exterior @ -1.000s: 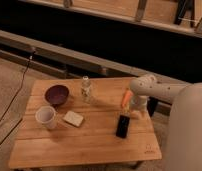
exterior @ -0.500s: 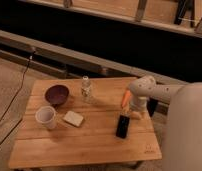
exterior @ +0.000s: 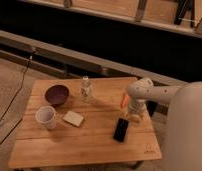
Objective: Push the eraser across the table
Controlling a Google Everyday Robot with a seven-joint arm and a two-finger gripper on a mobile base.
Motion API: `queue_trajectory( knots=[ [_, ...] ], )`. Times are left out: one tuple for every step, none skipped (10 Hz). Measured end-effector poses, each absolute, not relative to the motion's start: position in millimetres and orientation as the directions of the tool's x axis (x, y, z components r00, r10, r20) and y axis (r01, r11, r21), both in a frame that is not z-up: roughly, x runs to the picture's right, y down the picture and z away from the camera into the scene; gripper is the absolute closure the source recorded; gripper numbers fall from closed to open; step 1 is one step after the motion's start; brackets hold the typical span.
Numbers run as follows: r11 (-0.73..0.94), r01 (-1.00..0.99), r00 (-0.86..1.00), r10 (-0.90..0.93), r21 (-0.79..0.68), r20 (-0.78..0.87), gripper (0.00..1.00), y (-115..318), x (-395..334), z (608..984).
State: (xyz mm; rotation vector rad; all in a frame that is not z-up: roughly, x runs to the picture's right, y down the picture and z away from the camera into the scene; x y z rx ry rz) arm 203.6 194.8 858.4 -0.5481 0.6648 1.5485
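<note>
Near the front right corner of the table (exterior: 84,145), a small dark mark (exterior: 148,148) is unreadable; no other writing shows. The eraser (exterior: 121,129) lies flat, right of centre. The gripper (exterior: 135,116) hangs low just behind it, to its right; whether it is spread or closed, I cannot tell. A good push likely meets the eraser's long side low and square, keeping clear of the white block (exterior: 73,118).

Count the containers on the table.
3: a bowl at back left, a cup in front of it, a bottle at back centre. The gripper hangs just behind the eraser, right side.
</note>
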Motion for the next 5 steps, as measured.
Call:
queue_trajectory(
  knots=[
    [-0.022,-0.996,-0.073,0.716,0.082,-0.695,0.35,198,199,855],
    [-0.007,-0.998,-0.051,0.714,0.065,-0.698,0.35,203,190,850],
    [0.006,-0.998,-0.034,0.710,0.055,-0.704,0.35,207,183,846],
    [0.017,-0.999,-0.020,0.705,0.045,-0.708,0.35,212,178,842],
    [0.026,-0.999,-0.007,0.701,0.036,-0.713,0.35,216,173,838]
  ],
)
